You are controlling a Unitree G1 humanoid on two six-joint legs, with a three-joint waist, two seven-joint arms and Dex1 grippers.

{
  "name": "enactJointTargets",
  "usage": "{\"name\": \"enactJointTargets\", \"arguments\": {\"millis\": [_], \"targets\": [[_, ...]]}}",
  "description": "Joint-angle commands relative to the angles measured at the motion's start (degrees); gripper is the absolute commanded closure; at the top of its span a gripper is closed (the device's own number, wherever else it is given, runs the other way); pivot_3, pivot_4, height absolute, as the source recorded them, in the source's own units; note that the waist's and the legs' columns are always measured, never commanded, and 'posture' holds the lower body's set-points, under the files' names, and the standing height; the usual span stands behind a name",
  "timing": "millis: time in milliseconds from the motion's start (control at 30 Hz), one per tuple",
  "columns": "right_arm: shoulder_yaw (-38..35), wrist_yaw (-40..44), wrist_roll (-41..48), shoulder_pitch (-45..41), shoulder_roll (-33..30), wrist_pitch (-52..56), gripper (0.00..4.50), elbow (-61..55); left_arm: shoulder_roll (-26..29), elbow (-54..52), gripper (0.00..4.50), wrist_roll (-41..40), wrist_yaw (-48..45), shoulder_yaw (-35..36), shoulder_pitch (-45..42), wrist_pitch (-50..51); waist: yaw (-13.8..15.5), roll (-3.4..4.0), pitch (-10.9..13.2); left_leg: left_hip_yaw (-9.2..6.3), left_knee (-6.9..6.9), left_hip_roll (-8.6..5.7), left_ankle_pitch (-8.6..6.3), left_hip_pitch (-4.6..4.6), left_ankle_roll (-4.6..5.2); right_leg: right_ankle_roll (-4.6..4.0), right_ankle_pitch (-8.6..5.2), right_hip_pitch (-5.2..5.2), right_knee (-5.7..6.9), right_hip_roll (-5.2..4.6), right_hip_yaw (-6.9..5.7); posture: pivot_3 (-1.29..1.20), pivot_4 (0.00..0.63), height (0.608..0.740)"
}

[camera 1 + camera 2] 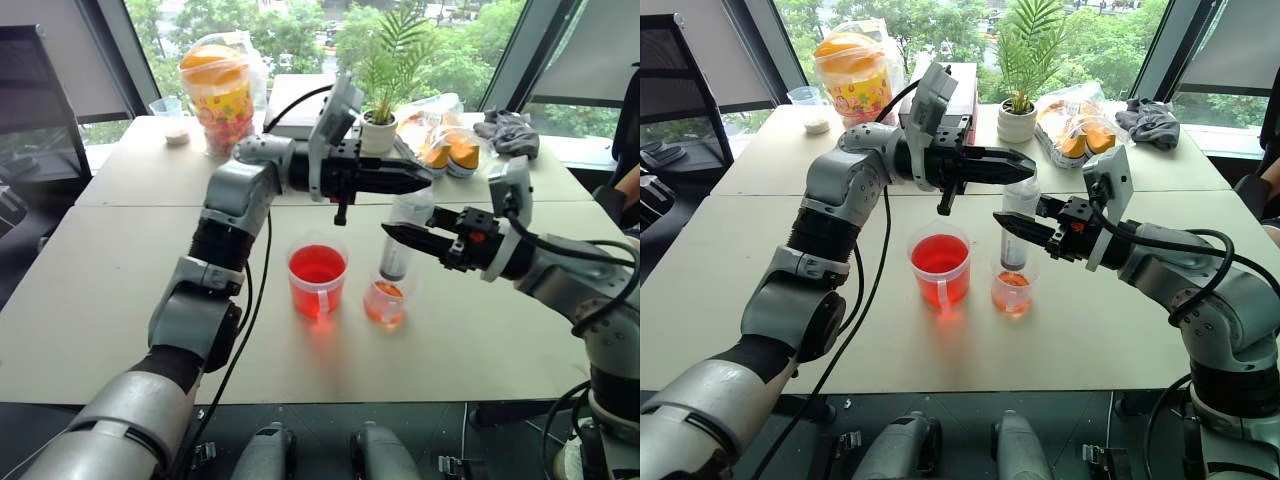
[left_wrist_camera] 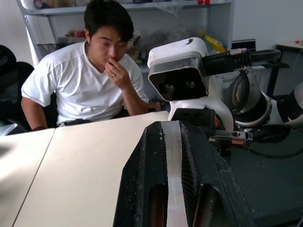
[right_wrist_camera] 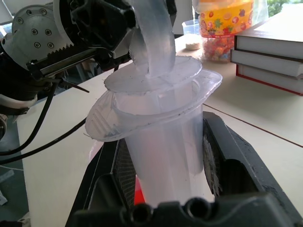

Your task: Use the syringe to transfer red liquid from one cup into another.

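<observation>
The small cup [image 1: 385, 301] sits low and just right of centre in the left eye view, holding a little red liquid [image 1: 386, 291]. Directly over it stands the syringe [image 1: 402, 235], upright, its long axis vertical, its tip dipping into the cup's mouth. The right gripper [image 1: 404, 236] reaches in level from the right of the frame and is clamped around the barrel; the right wrist view shows the clear tube wedged between its two black fingers, just under the flange.

Left of the small cup and near it stands the big cup [image 1: 317, 279], bright red and well filled.

Higher in the frame, the left gripper [image 1: 420, 182] comes in level from the left, jaws pressed together over the plunger top; it appears to pinch the ring there, though the contact is hard to make out.

So the plunger top lies straight above the barrel, and the left arm holds that end. The finished push looks to have run down the syringe's axis into the small cup.
</observation>
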Motion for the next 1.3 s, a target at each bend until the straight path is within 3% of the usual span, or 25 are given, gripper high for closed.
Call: {"name": "enactJointTargets", "arguments": {"millis": [33, 200, 333, 500, 833, 1067, 1167, 1300], "targets": [[-8.41, -1.68, 2.75, -2.65, -0.83, -3.33, 2.91, -3.00, -0.01, 0.17, 4.41, 2.28, -1.20, -4.61, 2.49, 1.93, -0.05, 0.00, 0.00, 0.00, 0.00, 0.00, 0.00, 0.00, 0.00, 0.00, 0.00, 0.00, 0.00, 0.00, 0.00, 0.00, 0.150, 0.740], [-6.64, -1.14, 1.89, 0.13, -0.42, -3.99, 2.91, -2.91, 0.63, 0.50, 4.41, 1.03, 0.05, -2.63, 0.22, 3.65, -0.01, 0.00, 0.00, 0.00, 0.00, 0.00, 0.00, 0.00, 0.00, 0.00, 0.00, 0.00, 0.00, 0.01, -0.01, 0.00, 0.150, 0.740], [-5.50, -0.45, 1.10, 2.49, -0.04, -4.33, 2.91, -2.79, 1.93, 0.91, 2.81, -0.12, 0.92, -0.61, -1.73, 5.43, 0.00, 0.00, 0.00, 0.01, 0.00, 0.00, 0.00, 0.00, 0.00, 0.00, 0.00, 0.00, 0.01, 0.02, 0.00, 0.00, 0.150, 0.740], [-5.13, 0.16, 0.88, 4.35, -0.17, -4.53, 2.91, -2.87, 4.06, -0.19, 0.18, -2.31, 2.58, 2.77, -2.86, 6.50, -0.01, -0.01, 0.00, 0.00, 0.00, 0.01, 0.00, 0.01, 0.00, 0.00, 0.00, 0.01, 0.00, 0.02, -0.01, 0.00, 0.150, 0.740], [-6.16, -3.46, 3.18, 1.00, -0.37, -2.05, 2.91, -0.52, 14.95, -7.80, 0.08, -5.12, 2.44, 6.58, 2.29, 10.32, -0.12, 0.01, -0.01, -0.01, -0.01, 0.02, 0.00, 0.04, 0.00, 0.00, 0.00, 0.01, 0.02, 0.00, 0.00, 0.00, 0.150, 0.740], [-12.38, -23.64, 12.91, -24.86, -5.20, 17.33, 2.91, 24.01, 21.70, -18.07, 0.08, -6.39, 4.50, 7.35, 13.55, 14.67, 0.15, 0.01, 0.00, 0.00, -0.01, 0.02, 0.01, 0.07, -0.01, -0.02, 0.01, 0.00, 0.03, -0.09, 0.04, 0.00, 0.150, 0.740], [-9.49, -26.32, 8.78, -32.59, -8.89, 25.91, 2.91, 34.76, 23.03, -21.24, 0.08, -7.12, 5.65, 7.67, 16.68, 15.86, 0.39, 0.01, 0.00, -0.09, -0.13, 0.05, 0.01, -0.04, -0.01, -0.05, 0.00, -0.05, -0.09, -0.11, -0.06, 0.00, 0.150, 0.740], [2.21, -20.42, 1.22, -34.04, -14.88, 33.50, 2.91, 40.84, 23.98, -24.66, 0.08, -8.47, 7.29, 8.12, 19.63, 17.05, 0.33, 0.02, 0.00, 0.01, -0.22, 0.02, -0.02, -0.12, 0.04, -0.05, 0.00, -0.03, -0.40, -0.20, 0.00, 0.00, 0.150, 0.740]]}}
